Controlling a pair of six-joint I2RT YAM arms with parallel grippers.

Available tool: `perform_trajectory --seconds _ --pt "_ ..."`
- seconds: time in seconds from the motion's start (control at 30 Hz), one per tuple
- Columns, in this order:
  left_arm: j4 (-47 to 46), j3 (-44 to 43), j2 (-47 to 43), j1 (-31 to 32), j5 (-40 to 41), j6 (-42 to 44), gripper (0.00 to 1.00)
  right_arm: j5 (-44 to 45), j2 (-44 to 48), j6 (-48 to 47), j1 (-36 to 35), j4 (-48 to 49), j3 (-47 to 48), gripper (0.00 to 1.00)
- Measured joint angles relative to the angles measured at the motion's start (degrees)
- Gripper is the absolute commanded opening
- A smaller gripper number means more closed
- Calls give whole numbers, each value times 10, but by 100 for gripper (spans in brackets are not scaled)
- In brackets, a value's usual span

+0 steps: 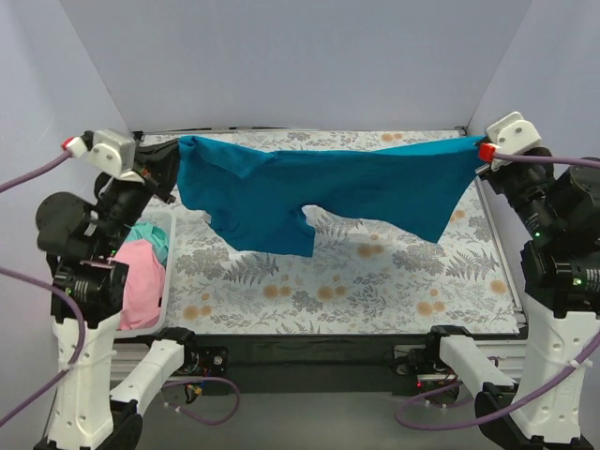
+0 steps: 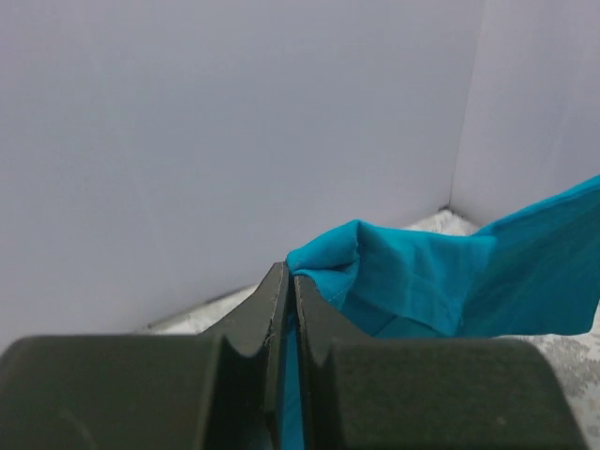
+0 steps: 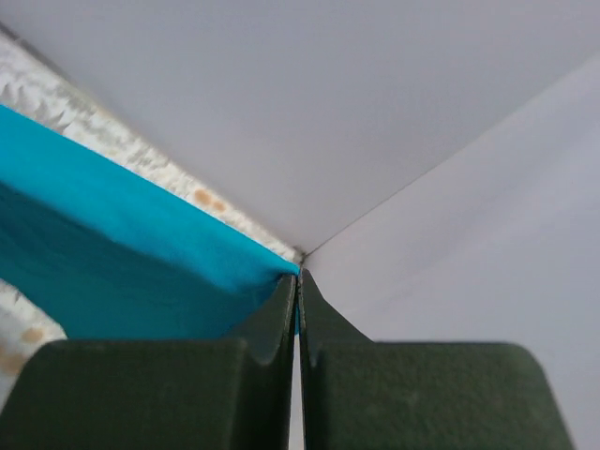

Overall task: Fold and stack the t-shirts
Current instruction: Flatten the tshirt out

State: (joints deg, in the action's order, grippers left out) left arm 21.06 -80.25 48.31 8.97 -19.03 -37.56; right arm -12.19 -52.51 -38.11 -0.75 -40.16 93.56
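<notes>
The teal-blue t-shirt (image 1: pixel 319 192) hangs stretched in the air across the table, its lower part drooping above the patterned cloth. My left gripper (image 1: pixel 174 164) is shut on its left end; the pinched cloth shows in the left wrist view (image 2: pixel 403 281). My right gripper (image 1: pixel 476 155) is shut on its right end, and the cloth shows in the right wrist view (image 3: pixel 122 272). A pink t-shirt (image 1: pixel 139 272) and a mint green one (image 1: pixel 152 234) lie in the basket (image 1: pixel 170 281) at the left. The white t-shirt is out of view.
The table is covered by a floral patterned cloth (image 1: pixel 375 272). White walls close in the back and both sides. The white basket stands at the left edge beside my left arm. A black rail (image 1: pixel 319 347) runs along the near edge.
</notes>
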Motion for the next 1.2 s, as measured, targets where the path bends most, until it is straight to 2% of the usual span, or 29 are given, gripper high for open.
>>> perform_trajectory --seconds 0.13,0.33,0.5,0.63,0.8,0.97,1.03,1.1,1.2 --pt "-19 -40 -21 0 1 -2 0 22 0 17 0 38 54 1" --pt "-22 -65 22 0 30 -2 0 31 -20 17 0 67 77 1" --pt "-40 -102 160 0 47 -7 0 31 -81 19 0 116 33 1" --pt "-83 -129 306 0 33 -10 0 43 -188 26 0 169 30 1" --pt "-143 -275 503 -1 31 -24 0 71 -332 52 7 202 98 1" --pt "-203 -534 654 -3 18 -34 0 93 -434 89 31 225 301 1" --pt "-237 -568 658 -4 14 -31 0 96 -445 96 42 259 362 1" --pt "-288 -562 633 -4 9 -23 0 97 -427 95 47 299 371 1" --pt "-355 -457 547 -5 -13 -8 0 87 -374 89 53 352 324 1"
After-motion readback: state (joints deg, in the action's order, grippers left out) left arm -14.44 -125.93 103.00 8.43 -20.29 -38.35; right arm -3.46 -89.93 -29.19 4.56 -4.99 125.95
